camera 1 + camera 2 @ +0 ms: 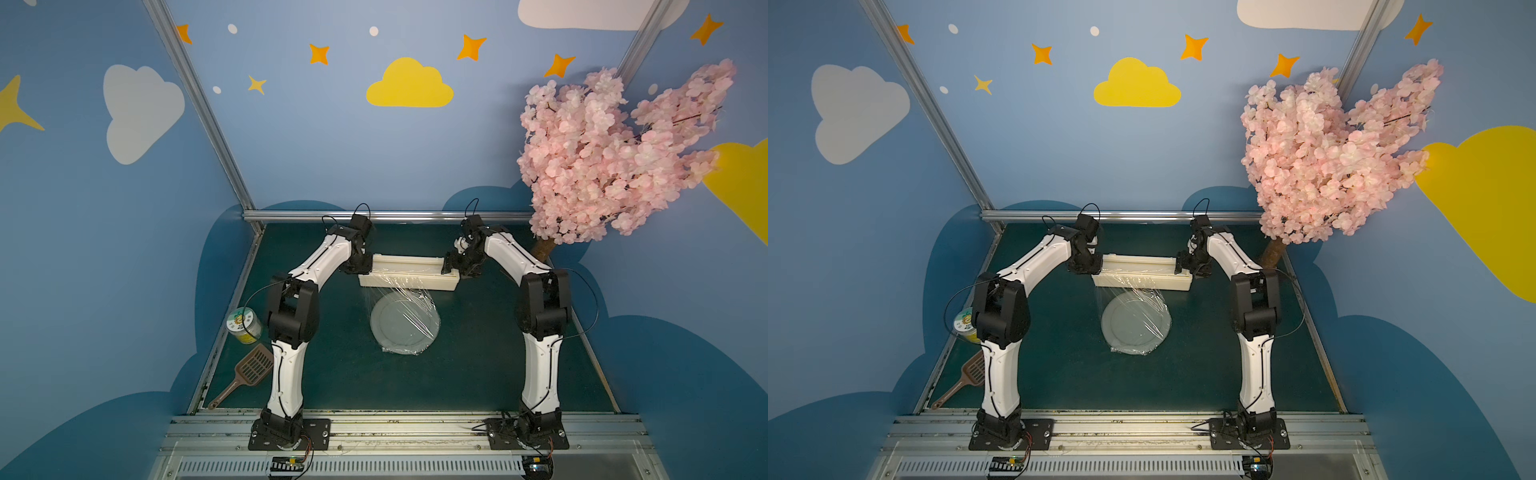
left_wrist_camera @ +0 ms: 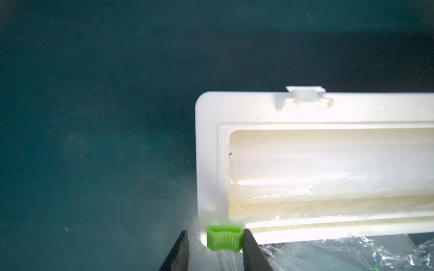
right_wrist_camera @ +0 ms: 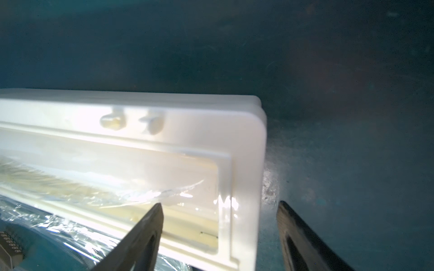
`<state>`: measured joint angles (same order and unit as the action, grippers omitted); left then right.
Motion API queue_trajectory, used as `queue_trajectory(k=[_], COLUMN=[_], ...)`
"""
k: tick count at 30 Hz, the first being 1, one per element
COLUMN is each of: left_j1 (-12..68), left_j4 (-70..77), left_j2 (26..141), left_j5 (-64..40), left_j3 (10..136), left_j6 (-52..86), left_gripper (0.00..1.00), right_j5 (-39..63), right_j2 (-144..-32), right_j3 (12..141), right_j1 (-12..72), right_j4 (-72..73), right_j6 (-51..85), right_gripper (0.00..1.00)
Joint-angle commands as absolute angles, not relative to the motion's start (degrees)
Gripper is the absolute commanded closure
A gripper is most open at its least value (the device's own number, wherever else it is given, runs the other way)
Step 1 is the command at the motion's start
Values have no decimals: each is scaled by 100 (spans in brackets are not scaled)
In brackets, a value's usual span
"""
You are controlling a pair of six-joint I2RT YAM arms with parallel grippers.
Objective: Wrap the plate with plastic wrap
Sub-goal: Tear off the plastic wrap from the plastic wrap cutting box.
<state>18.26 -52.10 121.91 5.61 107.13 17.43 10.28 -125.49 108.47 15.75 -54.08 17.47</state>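
On my feed, the plate (image 1: 405, 332) sits flat in the middle of the green table (image 1: 478, 374). It's between the two arms and just on the robot-base side of the cream box (image 1: 409, 282). The box lies with its long axis running left to right, parallel to the back wall. It's open on top, and the roll (image 2: 328, 178) shows inside.

The plastic wrap (image 1: 399, 297) comes off the box's front edge and runs toward the robot's base, so its length goes crosswise to the box. In both top views it drapes over the plate, wrinkly with white glints, and its free end is bunched at the plate's near rim. I can't tell if the whole rim is under it.

The left gripper (image 2: 216, 234) is at the box's left end. Its jaws are parted around a little green tab (image 2: 224, 237) on the box's corner. One of its fingers (image 2: 252, 248) is against the tab and the other has a gap, so no real pinch.

The right gripper (image 3: 220, 204) is at the right end with its jaws spread wide. One finger is over the box's inside and the other is outside the end wall, and as far as I can see it's clamping nothing.

A jar (image 1: 244, 325) and a brown scoop (image 1: 249, 372) sit off at the table's left edge.
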Motion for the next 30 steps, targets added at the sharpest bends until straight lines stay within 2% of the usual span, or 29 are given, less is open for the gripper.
queue_trajectory(k=[1,3,5,7,11,13,16,24,30], left_j1=[1408,1411,1408,1407,1407,1409,1404,1360,1337], left_j4=[-5640,-5641,-5641,-5671,-5714,-5708,-5577,-4595,-4404], left_j2=[12078,12063,12065,12057,11999,11916,11741,11411,11808], left_j5=[1131,1044,976,969,961,1016,917,-367,-742], left_j3=[10854,10854,10859,10854,10748,10620,10343,9669,9930], left_j6=[1887,1931,1937,1974,2022,2084,2166,2372,2391], left_gripper=[71,73,71,63,40,35,34,34,35], right_j5=[550,580,587,596,639,720,1132,2411,2771], right_j2=[-12813,-12736,-12673,-12599,-12393,-12229,-11980,-11434,-11948], right_j3=[10938,11086,11206,11300,11266,11123,10776,9614,9977], right_j1=[1494,1522,1551,1577,1641,1684,1770,2134,2081], right_j4=[-6006,-6092,-6179,-6267,-6354,-6317,-6135,-4859,-4390], right_j6=[1678,1679,1662,1641,1641,1647,1659,1962,2142], right_gripper=[25,25,25,25,25,25,25,24,24])
